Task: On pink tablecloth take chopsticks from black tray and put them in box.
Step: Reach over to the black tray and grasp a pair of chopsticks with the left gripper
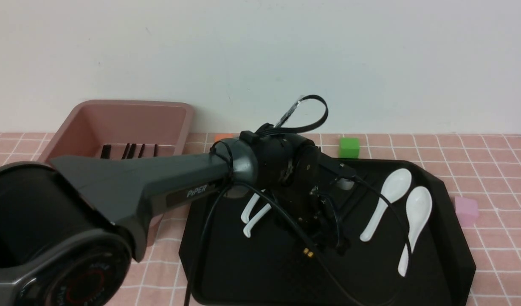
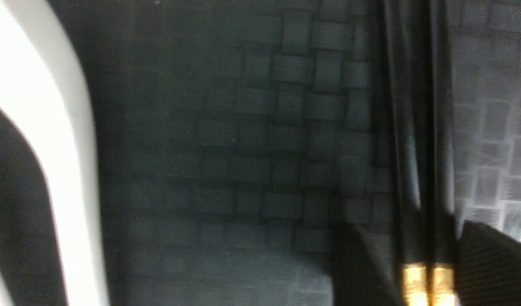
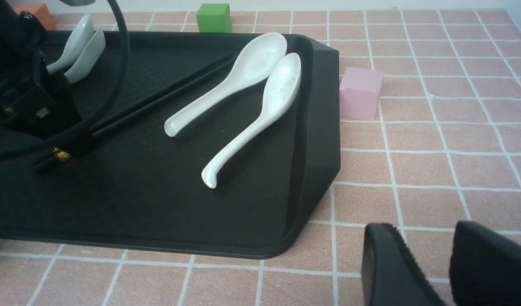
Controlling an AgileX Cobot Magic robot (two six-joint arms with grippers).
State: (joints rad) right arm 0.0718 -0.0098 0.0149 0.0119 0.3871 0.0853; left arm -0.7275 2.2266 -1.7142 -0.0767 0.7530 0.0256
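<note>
Left wrist view: chopsticks (image 2: 417,148) lie between fingers (image 2: 494,263) of the left claw (image 2: 417,255); clamped or not, cannot tell.

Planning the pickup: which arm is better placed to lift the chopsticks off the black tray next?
Left. The left gripper straddles the chopsticks near their gold bands on the black tray, with the box on that arm's side. The right gripper hangs empty over the pink tablecloth, off the tray.
</note>
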